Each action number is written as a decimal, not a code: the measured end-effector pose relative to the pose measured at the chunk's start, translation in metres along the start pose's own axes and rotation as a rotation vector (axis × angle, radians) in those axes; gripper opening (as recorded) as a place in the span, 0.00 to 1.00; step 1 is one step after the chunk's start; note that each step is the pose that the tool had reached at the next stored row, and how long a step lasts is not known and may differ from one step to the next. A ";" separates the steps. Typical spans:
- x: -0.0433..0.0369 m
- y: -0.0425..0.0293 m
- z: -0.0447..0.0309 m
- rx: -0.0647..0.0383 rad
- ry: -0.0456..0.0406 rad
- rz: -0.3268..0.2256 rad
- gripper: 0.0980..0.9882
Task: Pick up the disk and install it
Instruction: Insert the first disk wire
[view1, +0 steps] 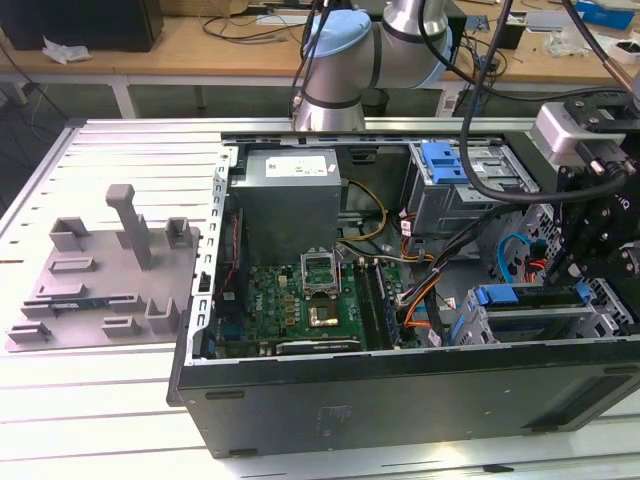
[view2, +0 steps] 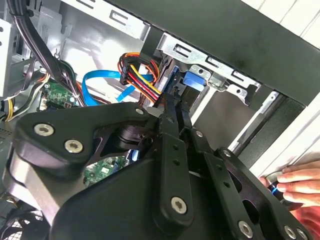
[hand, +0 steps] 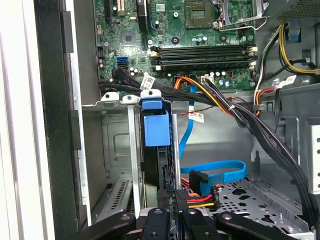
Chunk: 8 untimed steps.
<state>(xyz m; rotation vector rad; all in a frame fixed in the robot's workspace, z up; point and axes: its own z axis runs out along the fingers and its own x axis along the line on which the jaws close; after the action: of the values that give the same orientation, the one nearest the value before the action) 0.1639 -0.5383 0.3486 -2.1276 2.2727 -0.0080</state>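
Pinching the disk (hand: 156, 127) by its edge, jaws closed, upright at the grey drive cage (hand: 116, 145) near the motherboard (hand: 200, 30).

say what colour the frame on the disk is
Blue. The disk's frame shows best in the first wrist view.
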 end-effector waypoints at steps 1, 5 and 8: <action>0.0000 0.0001 0.0001 0.000 -0.0001 0.001 0.07; 0.0001 0.0005 0.0002 0.001 0.0000 0.004 0.07; 0.0001 0.0006 0.0003 0.001 0.0002 0.007 0.07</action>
<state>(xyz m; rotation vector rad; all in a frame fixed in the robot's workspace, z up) 0.1634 -0.5384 0.3483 -2.1195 2.2798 -0.0087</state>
